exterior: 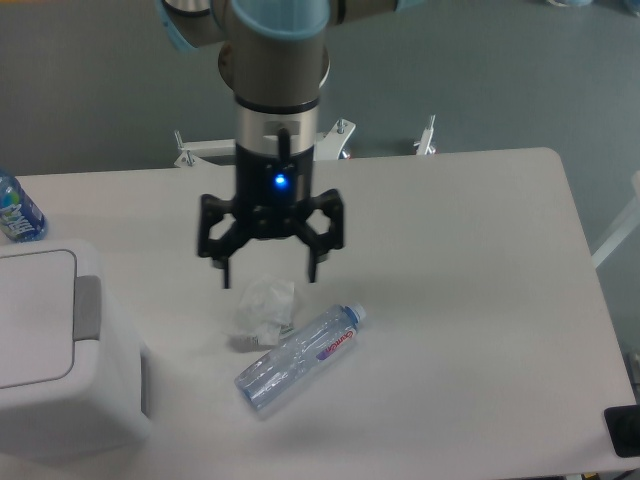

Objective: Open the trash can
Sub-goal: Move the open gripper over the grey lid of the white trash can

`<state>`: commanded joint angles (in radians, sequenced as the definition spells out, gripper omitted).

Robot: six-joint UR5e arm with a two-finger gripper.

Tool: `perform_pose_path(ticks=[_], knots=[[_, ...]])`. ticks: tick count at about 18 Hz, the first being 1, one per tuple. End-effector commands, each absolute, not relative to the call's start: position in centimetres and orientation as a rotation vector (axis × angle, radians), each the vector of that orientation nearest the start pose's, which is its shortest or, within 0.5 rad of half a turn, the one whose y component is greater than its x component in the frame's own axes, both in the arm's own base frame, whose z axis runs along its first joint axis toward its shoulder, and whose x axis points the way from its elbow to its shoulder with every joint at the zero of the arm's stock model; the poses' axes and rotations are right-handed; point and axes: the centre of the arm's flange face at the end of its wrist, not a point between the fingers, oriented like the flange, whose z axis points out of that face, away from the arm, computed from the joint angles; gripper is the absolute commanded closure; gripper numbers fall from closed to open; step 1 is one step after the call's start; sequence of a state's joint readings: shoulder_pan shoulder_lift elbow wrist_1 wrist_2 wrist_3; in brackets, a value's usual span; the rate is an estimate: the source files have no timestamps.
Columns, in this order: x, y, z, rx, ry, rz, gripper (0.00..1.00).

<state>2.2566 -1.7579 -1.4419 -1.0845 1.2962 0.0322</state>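
Note:
The trash can [60, 360] is a large white boxy bin at the left front of the table, cut off by the left edge. Its flat white lid panel [35, 315] lies shut, with a grey rectangular tab [88, 306] on its right side. My gripper [269, 276] hangs from the arm over the middle of the table, well to the right of the bin. Its black fingers are spread open and hold nothing. It hovers high above a crumpled clear wrapper [266, 310].
A clear plastic bottle [300, 357] with a red and blue label lies on its side just right of the wrapper. A blue-labelled bottle [18, 208] stands at the far left edge behind the bin. The white table [470, 300] ends at the right and front.

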Motion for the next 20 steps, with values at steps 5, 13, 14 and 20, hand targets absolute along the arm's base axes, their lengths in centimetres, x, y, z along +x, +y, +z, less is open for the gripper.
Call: perform_pose_path(ticks=[5, 13, 14, 20], knots=[[-23.5, 58.3, 50.6, -2.544, -0.717, -0.158, 0.00], [-21.5, 60.1, 49.5, -2.542, -0.707, -0.178, 0.00], [-21.2, 60.2, 49.6, -2.543, -0.700, -0.180, 0.00], [-20.0, 60.7, 49.6, -2.541, -0.699, -0.190, 0.00]])
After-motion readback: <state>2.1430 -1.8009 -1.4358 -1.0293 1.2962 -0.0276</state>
